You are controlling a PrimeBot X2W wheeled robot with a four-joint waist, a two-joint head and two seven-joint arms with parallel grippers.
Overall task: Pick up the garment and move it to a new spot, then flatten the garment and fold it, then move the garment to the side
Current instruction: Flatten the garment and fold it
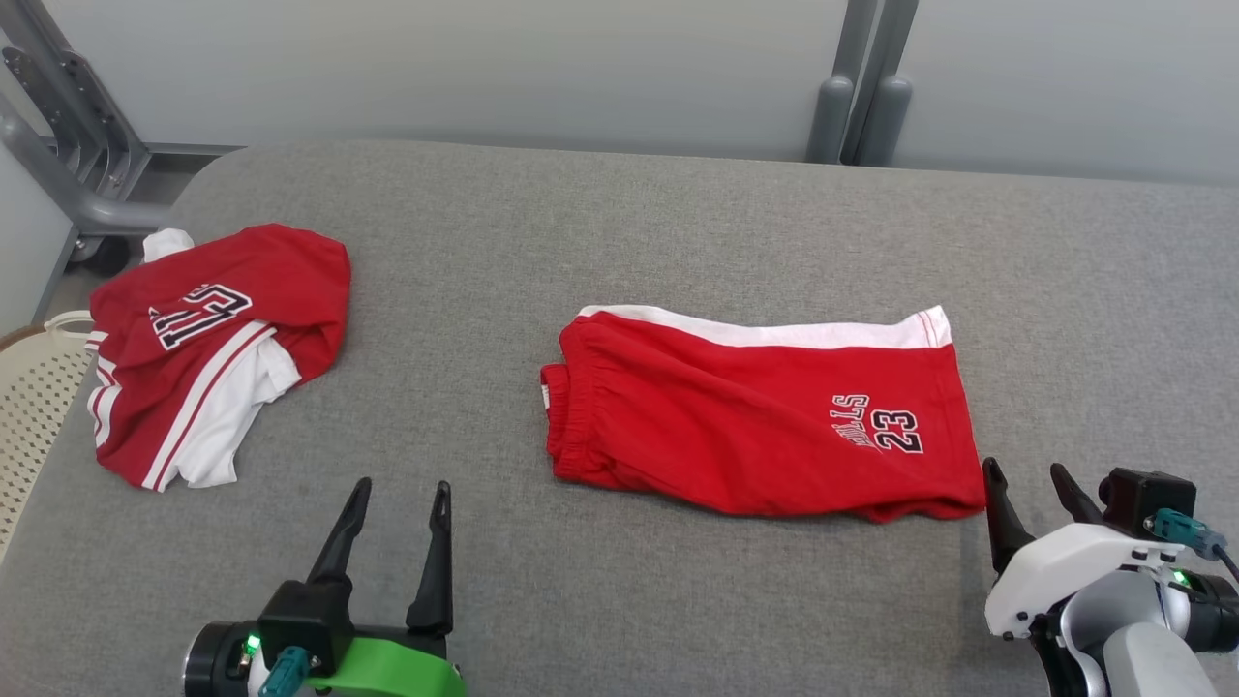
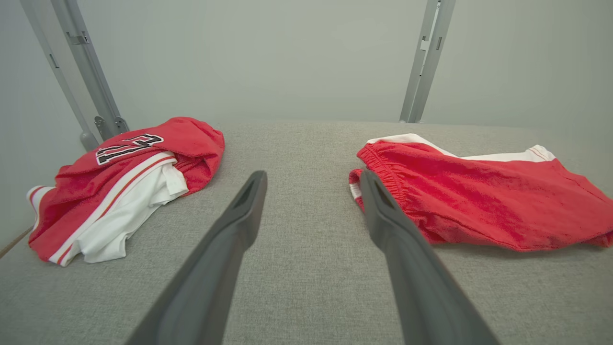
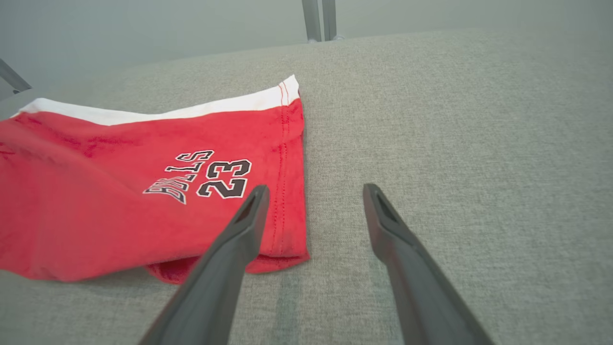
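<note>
Shorts (image 1: 765,426), red with a white band, lie folded lengthwise on grey padding (image 1: 619,213). Risk, as I judge it: a pinch at the hem corner may catch only the top layer and pull the fold open. Right pincer (image 1: 1023,468), fingers spread wide and empty, sits just beside that corner, with the shorts to its left. Left pincer (image 1: 403,483), also wide and empty, has the waistband ahead to its right.

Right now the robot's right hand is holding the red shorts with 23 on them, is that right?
No. The right hand is open and holds nothing; the red shorts with 23 on them lie loose beside it, as the right wrist view shows.
</note>
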